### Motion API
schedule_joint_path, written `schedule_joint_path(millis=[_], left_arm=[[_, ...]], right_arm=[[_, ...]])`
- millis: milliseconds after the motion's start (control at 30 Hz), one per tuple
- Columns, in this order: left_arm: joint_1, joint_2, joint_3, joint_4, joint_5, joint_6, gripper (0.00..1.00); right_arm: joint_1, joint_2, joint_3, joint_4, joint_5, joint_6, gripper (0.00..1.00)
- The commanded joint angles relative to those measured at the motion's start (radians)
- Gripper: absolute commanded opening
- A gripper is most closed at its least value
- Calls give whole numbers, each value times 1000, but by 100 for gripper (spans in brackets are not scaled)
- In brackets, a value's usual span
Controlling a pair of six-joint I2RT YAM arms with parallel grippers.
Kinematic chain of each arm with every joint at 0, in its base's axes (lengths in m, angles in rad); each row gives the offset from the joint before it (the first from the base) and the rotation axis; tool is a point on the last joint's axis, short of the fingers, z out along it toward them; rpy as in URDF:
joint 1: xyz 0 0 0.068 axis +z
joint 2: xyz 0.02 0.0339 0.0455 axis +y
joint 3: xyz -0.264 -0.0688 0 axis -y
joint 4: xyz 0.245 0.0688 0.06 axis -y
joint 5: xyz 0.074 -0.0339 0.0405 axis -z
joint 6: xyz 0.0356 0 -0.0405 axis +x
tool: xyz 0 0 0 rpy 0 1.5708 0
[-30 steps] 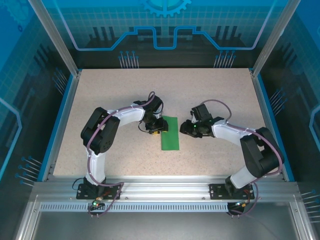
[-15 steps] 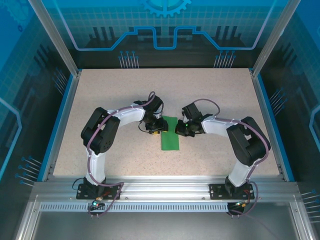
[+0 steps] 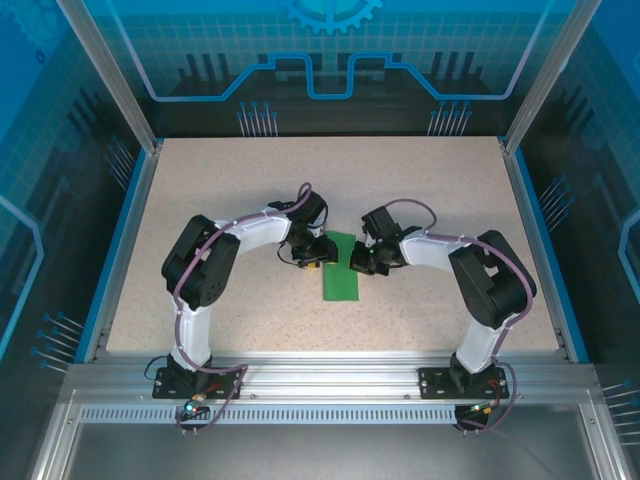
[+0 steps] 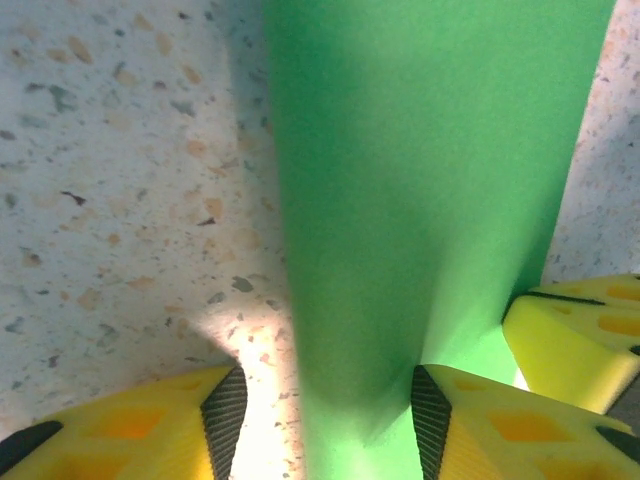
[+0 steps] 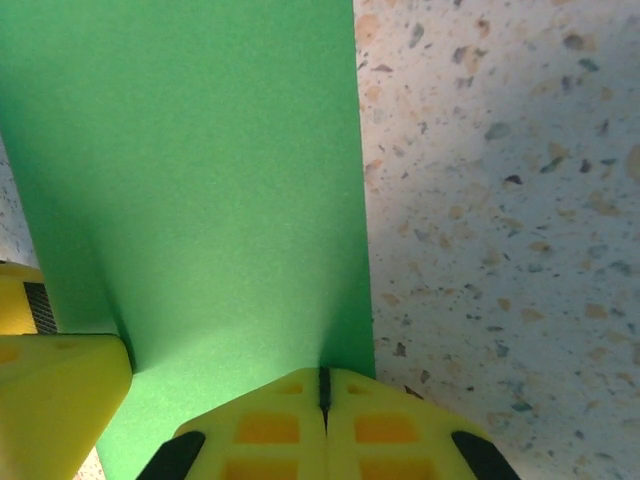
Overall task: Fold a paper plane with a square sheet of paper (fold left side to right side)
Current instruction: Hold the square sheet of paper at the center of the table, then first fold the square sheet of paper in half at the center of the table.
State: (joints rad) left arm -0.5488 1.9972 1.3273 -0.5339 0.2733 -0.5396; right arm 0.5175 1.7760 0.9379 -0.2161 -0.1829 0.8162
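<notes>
As the left tool (image 4: 328, 405), jaws apart, is straddling the folded green paper (image 3: 340, 280), the closed right tool (image 5: 322, 388) is touching its right edge.

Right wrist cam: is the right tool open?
No, the right tool is closed to a thin seam at the edge of the paper.

Left gripper (image 3: 322, 251) and right gripper (image 3: 358, 262) crowd the far end of the green paper (image 3: 340, 283); the table (image 3: 450, 200) elsewhere lies open.

Bright green paper (image 3: 341, 268), yellow fingers (image 5: 262, 428), speckled beige table (image 3: 430, 190).
</notes>
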Motion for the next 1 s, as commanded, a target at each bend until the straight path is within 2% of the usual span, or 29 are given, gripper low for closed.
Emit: schedule_joint_path(millis=[0,167,300,433,667,767,967], left_arm=[[-15,-58,-11,-24,-67,40,56],[-10,-180,-12,-75,-141,61,62],[-9,-262,-49,-56,-132,63,61],[-9,-279,-78,-7,-12,62,49],[-10,-176,-88,124,206,21,25],[-10,-124,-87,153,239,13,19],[-10,-56,-96,164,212,13,18]], right_arm=[[13,48,2,-88,36,12,5],[18,65,8,-97,37,15,5],[19,68,15,-113,44,15,5],[19,70,20,-121,46,11,5],[24,75,26,-132,49,12,5],[25,76,26,-138,51,11,5],[26,78,35,-150,54,6,5]])
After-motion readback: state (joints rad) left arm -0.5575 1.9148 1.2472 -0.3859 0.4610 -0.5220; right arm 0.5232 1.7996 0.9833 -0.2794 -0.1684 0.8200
